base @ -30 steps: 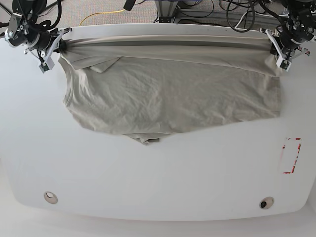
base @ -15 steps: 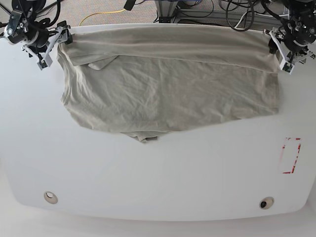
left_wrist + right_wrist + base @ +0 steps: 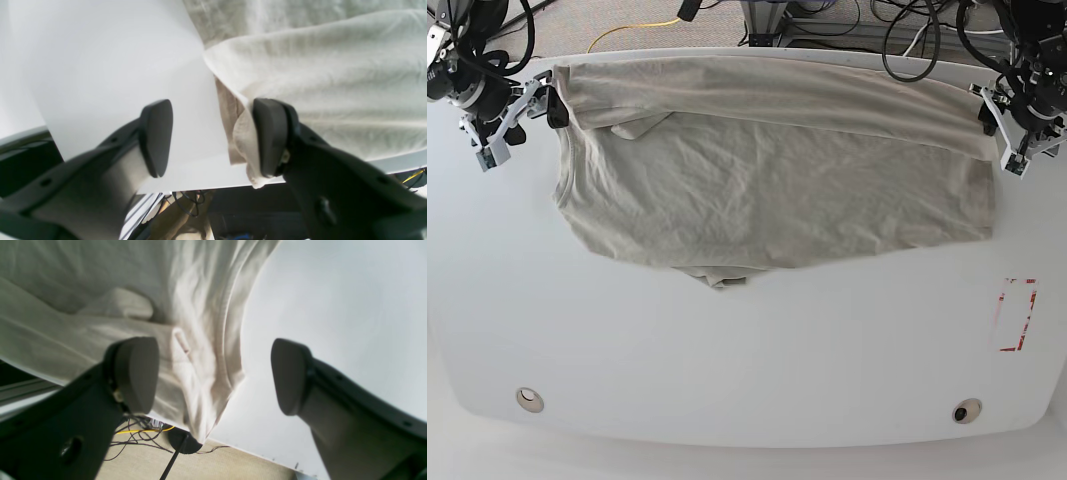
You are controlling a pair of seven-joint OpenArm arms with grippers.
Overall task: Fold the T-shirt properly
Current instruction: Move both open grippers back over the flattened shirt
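Note:
The beige T-shirt lies spread and wrinkled on the white table, with a folded band along its far edge. My left gripper stands open at the shirt's far right corner. In the left wrist view the left gripper has a cloth corner lying below its pads, not pinched. My right gripper is open at the far left corner. In the right wrist view the right gripper has a limp bunch of the T-shirt lying below its wide-apart fingers, over the table edge.
A red-marked rectangle sits near the table's right edge. Two round holes lie near the front edge. Cables and a yellow wire run on the floor beyond the far edge.
Both grippers opened and let go of the shirt's far edge. The band, stretched taut before, now lies slack on the table. Both grippers have shifted slightly outward and toward the front.

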